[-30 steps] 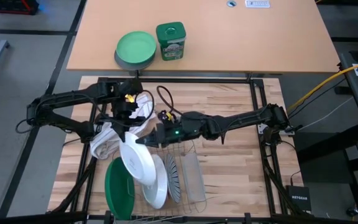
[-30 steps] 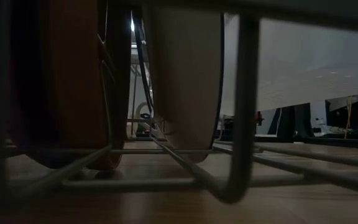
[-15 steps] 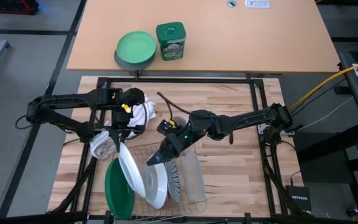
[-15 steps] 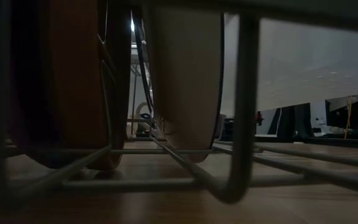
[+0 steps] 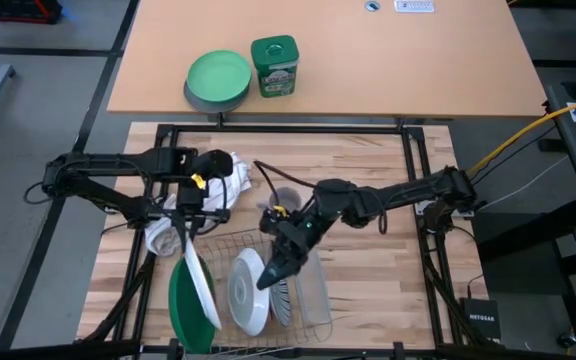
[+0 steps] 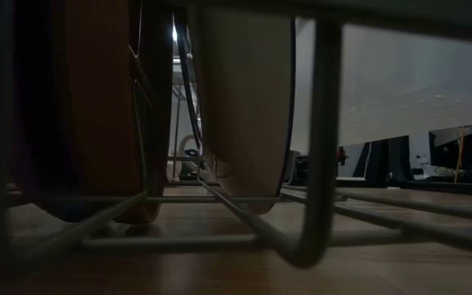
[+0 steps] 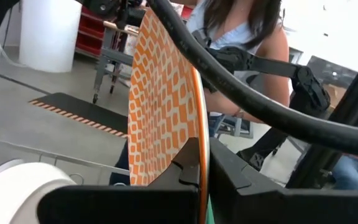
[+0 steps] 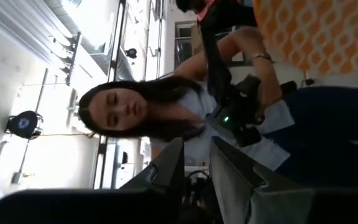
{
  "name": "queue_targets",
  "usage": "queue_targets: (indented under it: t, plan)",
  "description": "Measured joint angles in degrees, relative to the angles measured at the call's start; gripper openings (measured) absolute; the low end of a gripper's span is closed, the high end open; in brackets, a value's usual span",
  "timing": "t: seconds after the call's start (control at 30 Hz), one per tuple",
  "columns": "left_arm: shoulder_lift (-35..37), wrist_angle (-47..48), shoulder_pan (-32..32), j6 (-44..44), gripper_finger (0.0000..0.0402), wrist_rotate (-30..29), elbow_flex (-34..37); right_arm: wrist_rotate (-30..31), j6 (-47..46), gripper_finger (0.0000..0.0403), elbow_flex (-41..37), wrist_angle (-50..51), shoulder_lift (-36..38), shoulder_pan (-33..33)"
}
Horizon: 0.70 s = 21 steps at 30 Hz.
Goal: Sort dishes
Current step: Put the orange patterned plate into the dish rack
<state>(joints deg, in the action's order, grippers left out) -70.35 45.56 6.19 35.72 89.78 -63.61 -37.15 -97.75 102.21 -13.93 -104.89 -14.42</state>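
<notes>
The left gripper's (image 7: 204,171) fingers are clenched on the rim of the orange patterned plate (image 7: 160,93), which is held on edge, nearly upright. In the high view the left gripper (image 5: 190,215) is seen above the far-left part of the wire rack (image 5: 313,300), with its plate (image 5: 197,285) lowered beside the large dark green plate (image 5: 183,318) already standing there. The right gripper's (image 8: 194,163) fingers are seen slightly parted with nothing between them; the right gripper (image 5: 271,278) is poised over the middle of the rack, just beside a white plate (image 5: 246,292) and a blue-and-white striped plate (image 5: 281,297) standing in their slots. The rack rests on the wooden bench (image 5: 368,160); a person (image 8: 166,112) is visible beyond it.

The step appears to be slotting the patterned plate. It would be done well if the plate were kept upright, its lower edge guided between two wires clear of the green plate, and the grip released only once the plate is supported
</notes>
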Motion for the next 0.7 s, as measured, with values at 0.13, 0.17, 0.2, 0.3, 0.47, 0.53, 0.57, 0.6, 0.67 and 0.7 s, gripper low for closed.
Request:
queue_targets:
  t: [0.13, 0.17, 0.2, 0.3, 0.47, 0.53, 0.57, 0.6, 0.67, 0.7]
  plan:
    - [0.0, -0.1, -1.2, 3.3, 0.0000, -2.1, 0.0, 1.5, -0.8, 0.0079, 0.0, 0.4, 0.4, -1.1]
    - [-0.3, -0.1, -1.4, 4.2, 0.0000, -3.2, 0.0, 2.1, -0.8, 0.0078, 0.0, 0.7, 0.4, -1.4]
    - [-0.4, 0.0, -1.5, 5.0, 0.0000, -4.1, 0.0, 3.2, -0.8, 0.0078, 0.0, 1.0, 0.4, -1.6]
    - [-1.4, 0.0, -1.3, 6.8, 0.0000, -4.2, 0.0, 6.3, -0.8, 0.0078, 0.0, 2.3, 0.3, -2.4]
    - [-4.2, 0.5, 0.0, 8.6, 0.0000, -4.3, 0.0, 10.7, -0.8, 0.0079, 0.0, 4.0, 0.3, -3.7]
    - [-5.4, 0.6, 0.3, 9.4, 0.0000, -4.5, 0.0, 12.4, -0.8, 0.0079, 0.0, 5.1, 0.3, -4.2]
    - [-6.0, 0.4, 0.3, 9.9, 0.0000, -4.6, 0.0, 13.1, -0.8, 0.0078, 0.0, 5.5, 0.3, -4.5]
    - [-6.5, 0.6, 0.3, 10.4, 0.0000, -4.5, 0.0, 13.7, -0.8, 0.0079, 0.0, 5.6, 0.3, -4.6]
    - [-7.5, 1.0, 0.1, 11.9, 0.0000, -4.2, 0.0, 14.5, -0.8, 0.0078, -0.1, 5.7, 0.3, -5.2]
    - [-7.9, 1.4, 0.1, 12.8, 0.0000, -3.6, 0.0, 14.8, -0.8, 0.0079, -0.1, 5.8, 0.3, -5.2]
